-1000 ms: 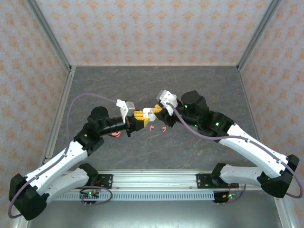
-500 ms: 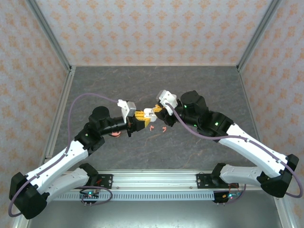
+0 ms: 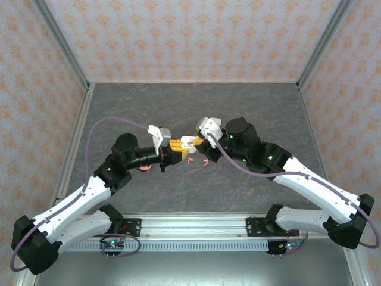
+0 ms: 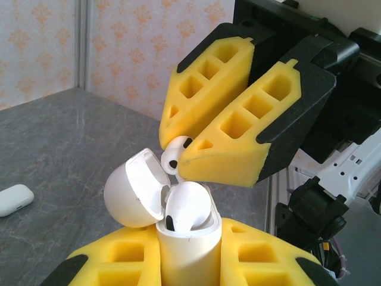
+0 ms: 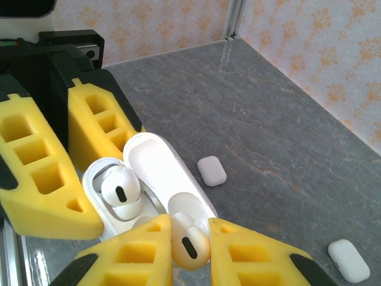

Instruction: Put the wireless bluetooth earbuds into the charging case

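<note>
Over the grey bench [image 3: 256, 113], the two arms are facing tip to tip. Left wrist: the left pincer [image 4: 189, 265] is clamping the open charging case [image 4: 190, 238]. Right wrist: the right pincer [image 5: 189, 229] is pinching a white earbud [image 5: 189, 247] above the vacant socket; lowering it stem-first looks next.

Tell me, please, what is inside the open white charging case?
One white plastic earbud sits seated in the open white hinged charging case. Its other socket is hidden behind a second white earbud pinched in the right jaws.

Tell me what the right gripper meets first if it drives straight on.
The open charging case in the left gripper: the right gripper's white earbud looks nearly at its mouth, though depth is unclear.
</note>
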`<state>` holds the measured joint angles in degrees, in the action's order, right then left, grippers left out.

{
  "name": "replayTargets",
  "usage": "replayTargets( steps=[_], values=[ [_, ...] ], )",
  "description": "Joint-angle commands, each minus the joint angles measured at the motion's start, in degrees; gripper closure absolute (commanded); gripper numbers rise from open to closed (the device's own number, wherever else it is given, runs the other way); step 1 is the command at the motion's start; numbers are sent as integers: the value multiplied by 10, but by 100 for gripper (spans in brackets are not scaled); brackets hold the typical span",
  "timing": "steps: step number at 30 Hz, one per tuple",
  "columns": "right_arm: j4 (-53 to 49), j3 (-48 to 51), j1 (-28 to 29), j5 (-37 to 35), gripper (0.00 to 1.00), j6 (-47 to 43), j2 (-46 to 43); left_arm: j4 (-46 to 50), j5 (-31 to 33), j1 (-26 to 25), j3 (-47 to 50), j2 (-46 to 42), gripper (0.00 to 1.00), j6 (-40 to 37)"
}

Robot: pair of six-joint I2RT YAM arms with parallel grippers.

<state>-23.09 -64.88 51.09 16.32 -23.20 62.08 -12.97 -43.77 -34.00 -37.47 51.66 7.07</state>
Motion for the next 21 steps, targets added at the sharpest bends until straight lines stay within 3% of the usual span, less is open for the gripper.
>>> replayTargets(
  steps=[1,21],
  values=[
    [0,9,2,17,82,6,-16,-34,-11,-4,-22,-4,100,0],
    [-7,14,-24,128,79,29,-20,-33,-11,-7,-22,-6,100,-1]
  ],
)
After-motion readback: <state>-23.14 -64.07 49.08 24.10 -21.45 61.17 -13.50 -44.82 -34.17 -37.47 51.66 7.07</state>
